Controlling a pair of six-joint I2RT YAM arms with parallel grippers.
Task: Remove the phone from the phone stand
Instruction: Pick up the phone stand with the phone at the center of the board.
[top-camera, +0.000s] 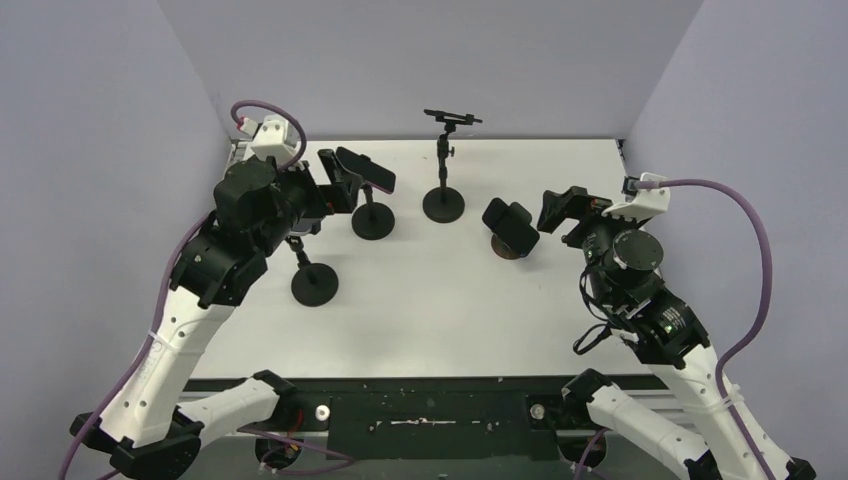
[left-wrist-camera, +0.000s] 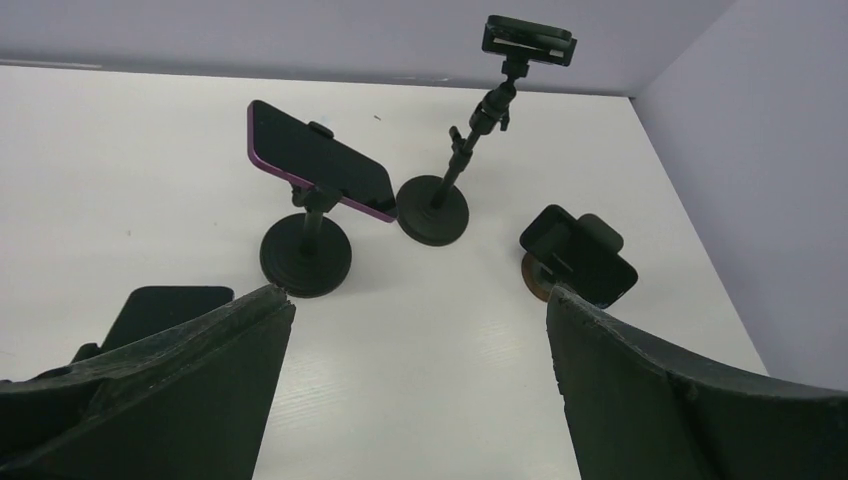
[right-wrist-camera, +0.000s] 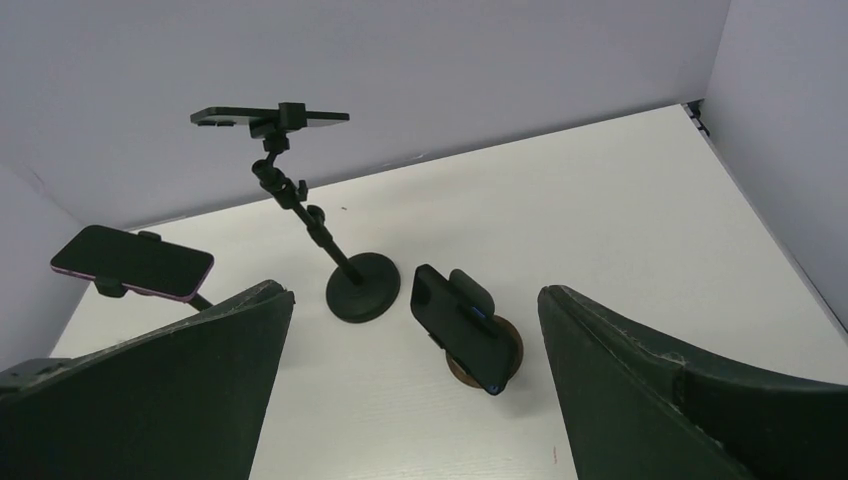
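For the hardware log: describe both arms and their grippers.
Both arms have glossy white lower links and black motor housings: left arm, right arm. A purple cable loops to a white wrist mount on each. The left gripper and right gripper have broad, matte black, wedge-shaped fingers.

Ahead of right gripper (top-camera: 556, 208): bare tabletop (right-wrist-camera: 620, 230) up to the phone (right-wrist-camera: 455, 325) on its low stand (right-wrist-camera: 505, 345) — tall stand (right-wrist-camera: 300, 200) further left, well apart.

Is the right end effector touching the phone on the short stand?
Apart. Right wrist view: white table shows between the phone and each finger of the open right end effector.
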